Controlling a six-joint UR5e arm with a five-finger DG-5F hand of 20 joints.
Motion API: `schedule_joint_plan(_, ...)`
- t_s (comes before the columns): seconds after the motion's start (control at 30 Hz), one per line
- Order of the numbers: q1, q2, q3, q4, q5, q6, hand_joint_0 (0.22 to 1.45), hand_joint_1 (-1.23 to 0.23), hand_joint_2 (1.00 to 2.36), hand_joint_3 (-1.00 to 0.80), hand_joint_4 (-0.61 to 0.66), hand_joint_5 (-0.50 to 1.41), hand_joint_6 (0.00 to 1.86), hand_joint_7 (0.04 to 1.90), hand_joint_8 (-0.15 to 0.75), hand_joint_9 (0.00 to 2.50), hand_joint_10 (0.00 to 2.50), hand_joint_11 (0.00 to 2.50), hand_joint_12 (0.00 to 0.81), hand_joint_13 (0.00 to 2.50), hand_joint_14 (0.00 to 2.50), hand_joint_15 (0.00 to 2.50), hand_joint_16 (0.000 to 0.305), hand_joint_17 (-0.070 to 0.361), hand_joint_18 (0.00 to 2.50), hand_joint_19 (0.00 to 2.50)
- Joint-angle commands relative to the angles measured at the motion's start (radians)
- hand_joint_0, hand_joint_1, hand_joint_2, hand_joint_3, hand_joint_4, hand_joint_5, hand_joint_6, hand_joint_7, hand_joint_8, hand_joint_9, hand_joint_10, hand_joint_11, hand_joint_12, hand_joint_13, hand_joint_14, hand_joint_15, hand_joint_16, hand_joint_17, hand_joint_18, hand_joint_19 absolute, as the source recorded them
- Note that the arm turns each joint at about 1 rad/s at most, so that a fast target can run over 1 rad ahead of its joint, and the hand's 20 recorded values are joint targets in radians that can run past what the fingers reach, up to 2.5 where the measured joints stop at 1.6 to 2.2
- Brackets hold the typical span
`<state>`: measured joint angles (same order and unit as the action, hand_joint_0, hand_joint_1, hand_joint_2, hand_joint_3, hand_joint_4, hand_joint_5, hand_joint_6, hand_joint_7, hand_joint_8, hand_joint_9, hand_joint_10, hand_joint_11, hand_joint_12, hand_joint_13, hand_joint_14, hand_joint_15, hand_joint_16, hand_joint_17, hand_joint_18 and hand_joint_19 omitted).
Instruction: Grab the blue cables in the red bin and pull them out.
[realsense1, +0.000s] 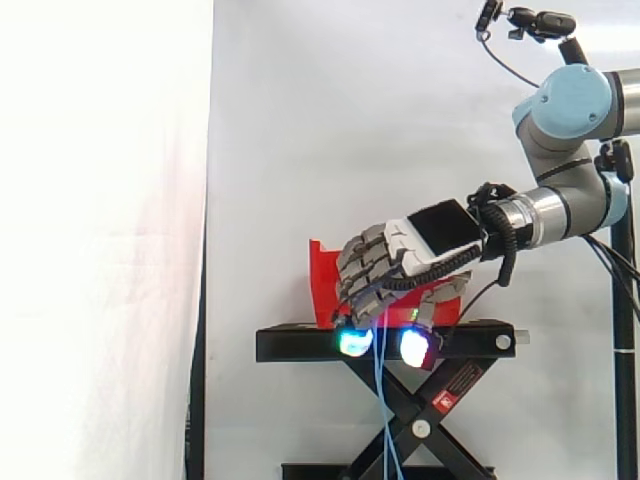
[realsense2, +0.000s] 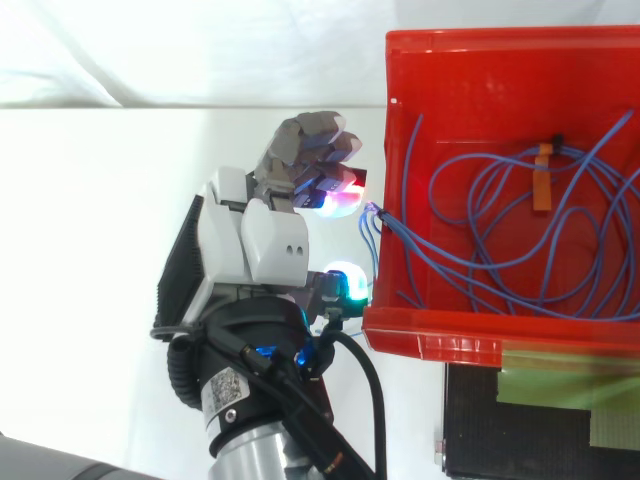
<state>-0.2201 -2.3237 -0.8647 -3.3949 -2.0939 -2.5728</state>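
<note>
Blue cables (realsense1: 383, 410) hang from red bin (realsense2: 430, 335) over black stand (realsense1: 300, 345), white curtain (realsense1: 350, 120) behind; cannot tell whether hand (realsense2: 265, 240) holds them.

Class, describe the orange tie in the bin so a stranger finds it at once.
Look down into the red bin. A tangle of blue cables lies on its floor. Toward the tangle's upper right a short orange tie sits across several strands, the only orange piece among the blue.

bright even light, washed-out glare on the white curtain (realsense1: 100, 200) at left, soft sheen inside the red bin (realsense2: 500, 70)
</note>
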Motion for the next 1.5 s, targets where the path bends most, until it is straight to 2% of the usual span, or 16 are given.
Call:
schedule_joint_plan(0.0, -0.004, 0.0, 0.0, 0.022, 0.0, -0.013, 0.72, -0.99, 1.0, -1.0, 0.15, 0.76, 0.0, 0.77, 0.242, 0.91, 0.03, 0.82, 0.343, 0.79, 0.02, 0.65, 0.045, 0.102, 0.53, 0.71)
schedule_joint_plan(0.23, -0.01, 0.0, 0.0, 0.085, -0.021, -0.026, 0.72, -0.99, 1.0, -1.0, 0.14, 0.77, 0.0, 0.77, 0.241, 0.91, 0.02, 0.81, 0.345, 0.79, 0.02, 0.65, 0.045, 0.102, 0.53, 0.71)
schedule_joint_plan(0.4, -0.011, 0.0, -0.002, 0.086, -0.025, -0.028, 0.72, -0.99, 1.0, -1.0, 0.14, 0.77, 0.0, 0.77, 0.24, 0.91, 0.02, 0.81, 0.342, 0.79, 0.02, 0.64, 0.045, 0.102, 0.53, 0.71)
schedule_joint_plan(0.53, -0.015, 0.0, -0.025, 0.088, -0.025, -0.028, 0.72, -0.99, 1.0, -1.0, 0.13, 0.77, 0.0, 0.77, 0.242, 0.91, 0.02, 0.81, 0.34, 0.79, 0.02, 0.65, 0.045, 0.102, 0.53, 0.71)
schedule_joint_plan(0.67, -0.016, 0.0, -0.03, 0.085, -0.025, -0.03, 0.72, -0.99, 1.0, -1.0, 0.13, 0.77, 0.0, 0.77, 0.243, 0.91, 0.03, 0.81, 0.341, 0.79, 0.02, 0.65, 0.045, 0.102, 0.53, 0.71)
schedule_joint_plan(1.13, -0.019, 0.0, -0.03, 0.092, -0.031, -0.04, 0.72, -1.0, 1.0, -1.0, 0.13, 0.78, 0.0, 0.79, 0.239, 0.91, 0.03, 0.83, 0.341, 0.8, 0.02, 0.66, 0.045, 0.102, 0.53, 0.71)
schedule_joint_plan(1.4, -0.019, 0.0, -0.03, 0.114, -0.031, -0.04, 0.71, -1.03, 1.0, -1.0, 0.11, 0.75, 0.16, 0.73, 0.243, 0.93, 0.03, 0.84, 0.338, 0.81, 0.02, 0.65, 0.045, 0.102, 0.56, 0.72)
schedule_joint_plan(1.47, -0.018, 0.0, -0.03, 0.135, -0.031, -0.04, 0.71, -1.03, 1.0, -1.0, 0.11, 0.74, 0.19, 0.72, 0.244, 0.93, 0.03, 0.83, 0.339, 0.81, 0.02, 0.66, 0.046, 0.103, 0.56, 0.72)
